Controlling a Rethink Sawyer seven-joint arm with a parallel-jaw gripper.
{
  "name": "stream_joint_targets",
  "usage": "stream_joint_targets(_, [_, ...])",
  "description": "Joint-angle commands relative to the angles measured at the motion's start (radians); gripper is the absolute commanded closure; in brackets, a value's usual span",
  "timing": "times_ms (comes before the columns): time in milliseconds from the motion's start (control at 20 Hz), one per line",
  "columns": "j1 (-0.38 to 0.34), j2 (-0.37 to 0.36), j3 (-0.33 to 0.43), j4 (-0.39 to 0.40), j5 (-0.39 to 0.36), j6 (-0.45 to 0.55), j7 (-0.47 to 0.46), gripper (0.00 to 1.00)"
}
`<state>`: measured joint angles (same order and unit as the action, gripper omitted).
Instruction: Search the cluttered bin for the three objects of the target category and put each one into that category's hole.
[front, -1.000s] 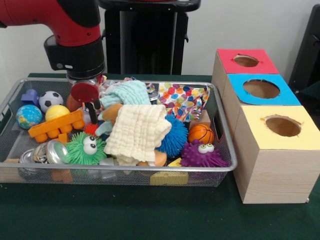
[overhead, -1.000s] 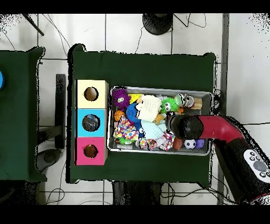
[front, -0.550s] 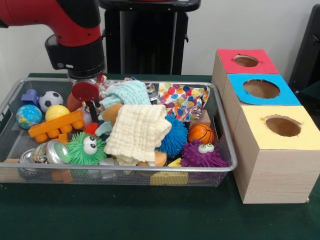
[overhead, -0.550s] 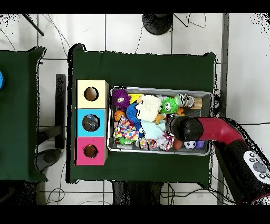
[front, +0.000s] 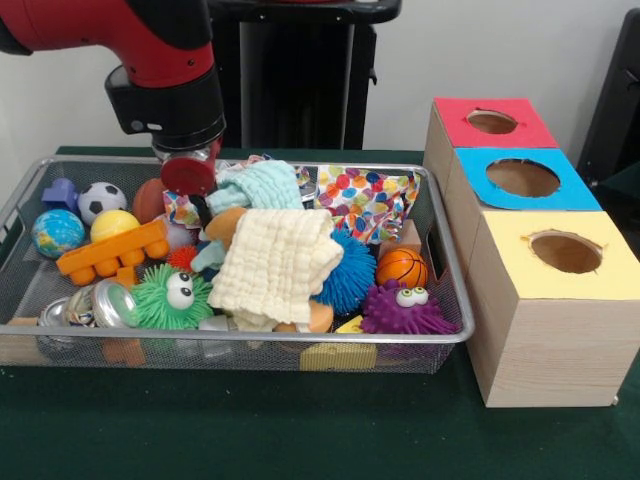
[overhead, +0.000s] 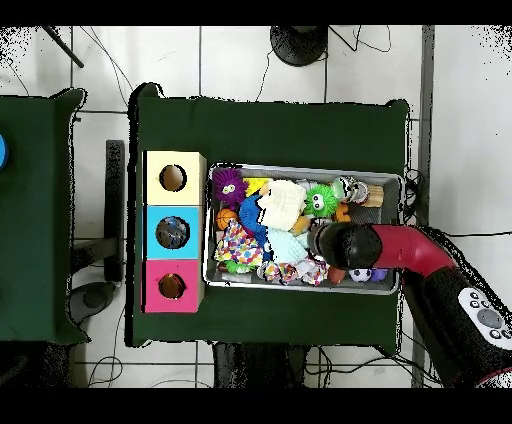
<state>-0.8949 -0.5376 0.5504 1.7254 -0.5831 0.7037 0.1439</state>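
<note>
The wire mesh bin is piled with toys and cloths. My gripper hangs over its back-left part, just left of a light blue cloth and right of a brown ball. A cream cloth lies in the middle, and a polka-dot cloth at the back right. Balls in the bin include a soccer ball, a yellow ball, a globe ball and a small basketball. In the overhead view the gripper is over the bin.
Three boxes with holes stand right of the bin: red, blue, yellow. Also in the bin are a green spiky toy, a purple spiky toy, a blue spiky ball, an orange brick toy and cans.
The gripper has moved right and slightly up in the front view, from beside the brown ball towards the light blue cloth. The bin's contents look unchanged.
</note>
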Motion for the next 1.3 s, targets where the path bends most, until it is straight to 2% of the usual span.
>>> stream_joint_targets(50, [0.02, -0.004, 0.074, 0.041, 0.058, -0.011, 0.126, 0.0])
stream_joint_targets(550, [0.041, -0.064, 0.05, 0.007, 0.118, 0.038, 0.15, 0.0])
stream_joint_targets(950, [0.043, -0.087, 0.029, -0.068, 0.146, 0.121, 0.1, 0.0])
stream_joint_targets(1300, [0.055, -0.096, 0.018, -0.074, 0.149, 0.106, 0.108, 0.0])
